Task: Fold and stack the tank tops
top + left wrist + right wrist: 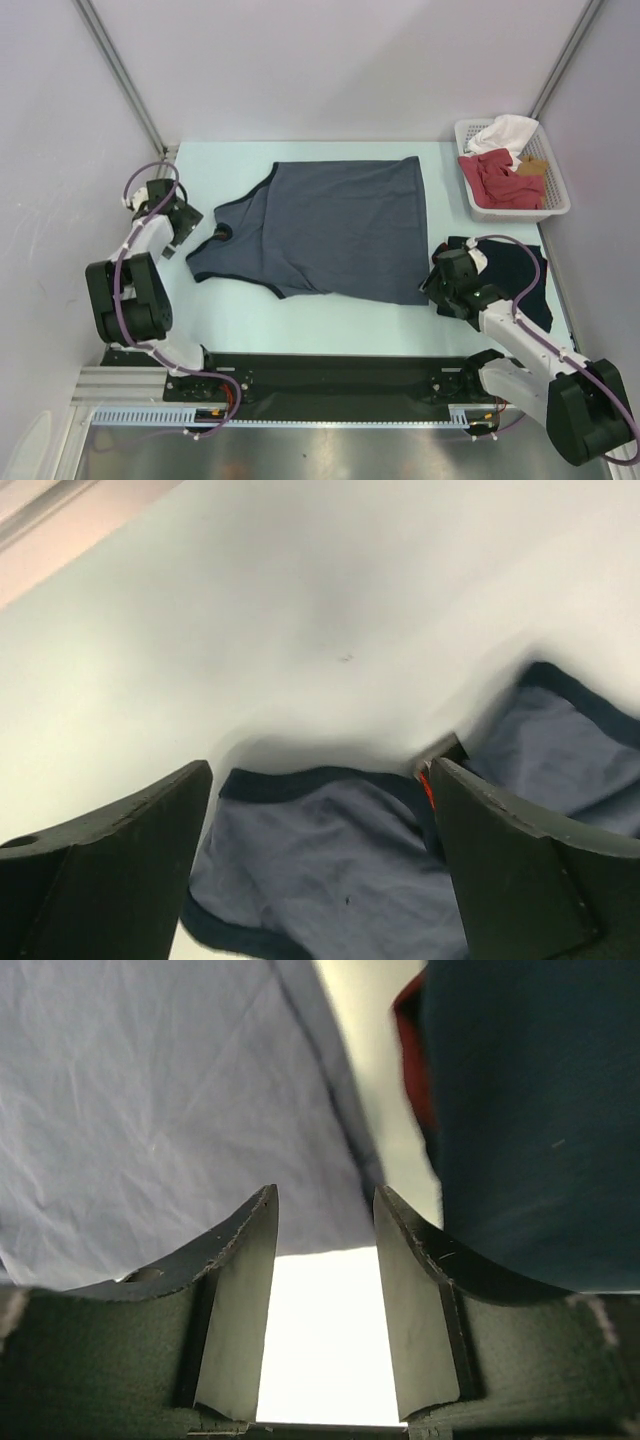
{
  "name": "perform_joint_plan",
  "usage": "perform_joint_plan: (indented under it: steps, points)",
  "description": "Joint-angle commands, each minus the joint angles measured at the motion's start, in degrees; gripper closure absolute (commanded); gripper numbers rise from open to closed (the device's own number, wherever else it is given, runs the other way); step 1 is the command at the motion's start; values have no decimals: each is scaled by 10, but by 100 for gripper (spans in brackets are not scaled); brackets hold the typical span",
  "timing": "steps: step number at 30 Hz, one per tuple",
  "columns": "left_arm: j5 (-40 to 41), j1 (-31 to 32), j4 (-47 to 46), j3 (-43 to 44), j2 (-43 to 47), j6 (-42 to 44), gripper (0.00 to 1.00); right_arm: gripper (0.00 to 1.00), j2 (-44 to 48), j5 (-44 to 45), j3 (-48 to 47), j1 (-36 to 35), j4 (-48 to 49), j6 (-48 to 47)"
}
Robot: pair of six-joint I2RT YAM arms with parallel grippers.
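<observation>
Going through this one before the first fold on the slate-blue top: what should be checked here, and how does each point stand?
1. Slate-blue tank top spread flat: ok.
2. Left gripper open over the strap end: ok.
3. Right gripper open at the hem corner: ok.
4. Cloth between either pair of jaws: not ok, none gripped.
5. Navy tank top out of the fold's way: cannot tell; it lies close beside the hem.
6. Basket off to the side: ok.

My overhead view is bright and evenly lit, sharp throughout, with only soft shadows beside the arms on the worktop (300, 320). The left wrist picture is smeared, and the slate top (330, 870) has blurred hems. On the right wrist, the worktop burns out white and the navy top (530, 1110) looks soft at its edge.
</observation>
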State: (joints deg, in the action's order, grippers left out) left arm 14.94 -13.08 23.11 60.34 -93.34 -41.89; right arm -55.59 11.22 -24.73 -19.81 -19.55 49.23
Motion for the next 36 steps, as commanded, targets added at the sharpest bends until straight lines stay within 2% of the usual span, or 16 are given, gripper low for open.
perform_joint_plan:
  steps: [1, 3, 8, 9, 12, 17, 20, 23, 24, 26, 33, 36]
  points:
    - [26, 31, 45, 25, 68, 43, 0, 52, -4, 25, 1, -35, 0, 42]
    - [-20, 47, 1, -17, 133, 85, 0, 54, -3, 39, -1, -50, -2, 51]
    - [-139, 126, -89, -133, 306, 81, 0, 59, -9, 73, -4, -67, -22, 66]
    - [-145, 153, -100, -158, 349, 77, 0, 60, -13, 77, -5, -67, -28, 68]
    - [-138, 216, -65, -168, 395, 66, 0, 59, -16, 100, -14, -77, -49, 80]
    - [-119, 286, 3, -179, 423, 71, 0, 53, -1, 130, -3, -94, -71, 86]
    - [-137, 300, 12, -213, 437, 70, 0, 57, -21, 122, 7, -94, -45, 91]
    - [-145, 312, 8, -254, 446, 66, 0, 75, -47, 129, 3, -94, -40, 98]
    - [-145, 317, 3, -275, 451, 63, 1, 87, -50, 134, -4, -94, -49, 100]
    - [-163, 332, -4, -295, 454, 58, 1, 100, -48, 152, -10, -94, -64, 106]
    - [-167, 400, -46, -368, 440, 22, 11, 100, 13, 166, -2, -73, -81, 104]
    - [-170, 426, -80, -377, 415, 10, 23, 100, 12, 160, -4, -71, -74, 103]
